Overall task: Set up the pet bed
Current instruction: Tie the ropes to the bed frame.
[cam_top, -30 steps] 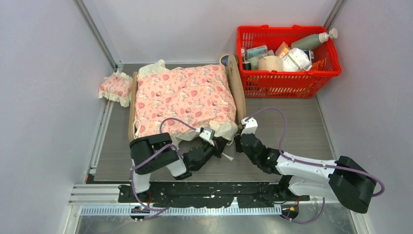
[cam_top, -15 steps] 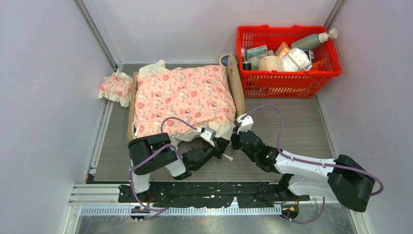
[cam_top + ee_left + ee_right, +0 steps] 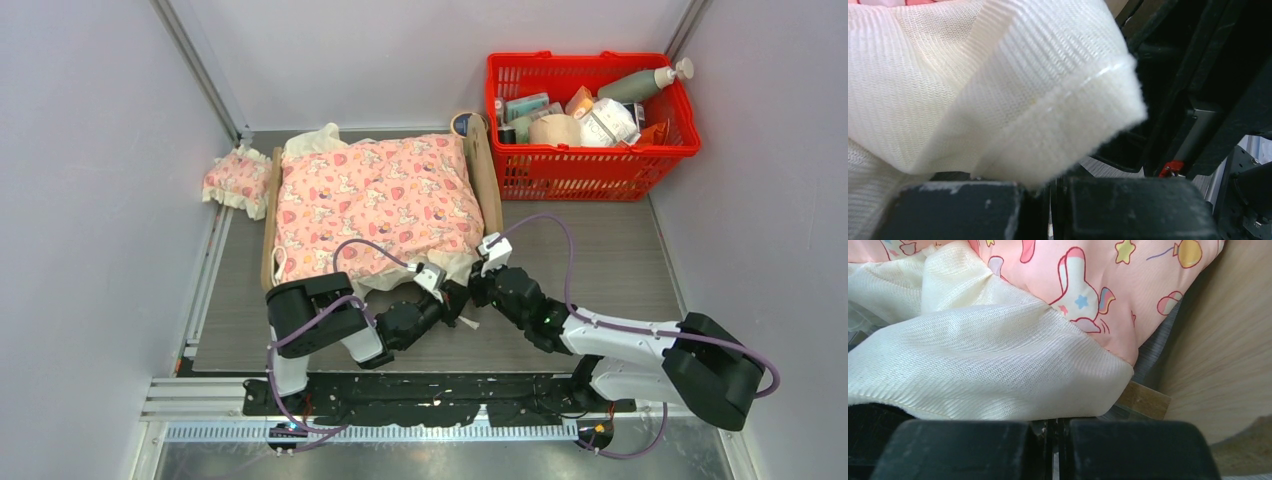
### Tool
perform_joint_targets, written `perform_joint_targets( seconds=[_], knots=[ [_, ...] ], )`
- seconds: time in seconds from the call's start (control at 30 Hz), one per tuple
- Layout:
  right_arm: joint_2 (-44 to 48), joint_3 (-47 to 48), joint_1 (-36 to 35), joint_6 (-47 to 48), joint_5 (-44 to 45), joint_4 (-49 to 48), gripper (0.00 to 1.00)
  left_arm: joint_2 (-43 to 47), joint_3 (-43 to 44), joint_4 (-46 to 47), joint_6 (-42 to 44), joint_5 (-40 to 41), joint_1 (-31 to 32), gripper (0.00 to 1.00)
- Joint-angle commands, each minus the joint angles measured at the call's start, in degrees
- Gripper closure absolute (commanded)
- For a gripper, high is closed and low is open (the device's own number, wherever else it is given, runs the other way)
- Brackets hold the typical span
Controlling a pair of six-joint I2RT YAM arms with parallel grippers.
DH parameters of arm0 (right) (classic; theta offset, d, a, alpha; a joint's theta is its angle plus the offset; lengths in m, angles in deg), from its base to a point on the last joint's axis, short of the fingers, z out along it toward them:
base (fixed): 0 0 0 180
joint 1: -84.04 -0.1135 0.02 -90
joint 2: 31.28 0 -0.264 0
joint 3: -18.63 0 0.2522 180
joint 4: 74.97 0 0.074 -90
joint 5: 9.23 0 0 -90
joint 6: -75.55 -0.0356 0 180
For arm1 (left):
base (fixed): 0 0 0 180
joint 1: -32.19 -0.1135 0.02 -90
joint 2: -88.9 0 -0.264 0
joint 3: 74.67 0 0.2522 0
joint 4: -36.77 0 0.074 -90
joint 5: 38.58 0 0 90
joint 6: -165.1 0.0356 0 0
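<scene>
The pet bed (image 3: 488, 180) lies in the middle of the table, its plywood side rails showing. A pink patterned blanket (image 3: 375, 200) hides its mattress. Both grippers meet at the bed's near right corner. My left gripper (image 3: 457, 300) is shut, and the blanket's cream frill (image 3: 998, 90) tapers down into the seam of its jaws (image 3: 1053, 187). Just to its right, my right gripper (image 3: 478, 277) is shut too. There the frill (image 3: 988, 370) lies along the top of the closed jaws (image 3: 1057, 426). Next to it are the pink cloth and the plywood frame (image 3: 1228, 355).
A small pink frilled pillow (image 3: 238, 180) lies on the table left of the bed, against the left wall. A red basket (image 3: 590, 165) full of bottles and packets stands at the back right, close to the bed's far corner. Walls close in on both sides.
My right arm has moved left and forward, bringing its gripper closer to the bed's near right corner and the left gripper. The left arm, bed and blanket stay where they were.
</scene>
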Motion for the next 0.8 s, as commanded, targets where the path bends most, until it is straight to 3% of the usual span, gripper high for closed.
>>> perform_joint_targets(
  seconds=[0.0, 0.17, 0.43, 0.67, 0.77],
  knots=[
    [-1.04, -0.47, 0.32, 1.74, -3.19, -9.52, 0.95, -0.08, 0.14, 1.60, 1.80, -2.64, 0.68, 1.00],
    [-6.29, 1.84, 1.52, 4.41, -7.66, -9.49, 0.95, 0.51, -0.30, 1.60, 2.96, -2.77, 0.68, 1.00],
    [-10.36, 5.39, 1.91, 4.19, -5.85, -6.31, 0.94, 1.03, -0.86, 1.66, 3.80, -1.83, 0.73, 1.00],
    [-9.54, 7.65, 1.87, 2.40, -3.92, -1.66, 0.75, 0.70, -0.54, 1.64, 2.29, 0.19, 0.66, 1.00],
    [-5.85, 8.69, 1.86, -0.15, -2.28, 3.23, 0.74, 0.71, -0.47, 1.62, 1.29, 0.38, 0.70, 1.00]
  ],
)
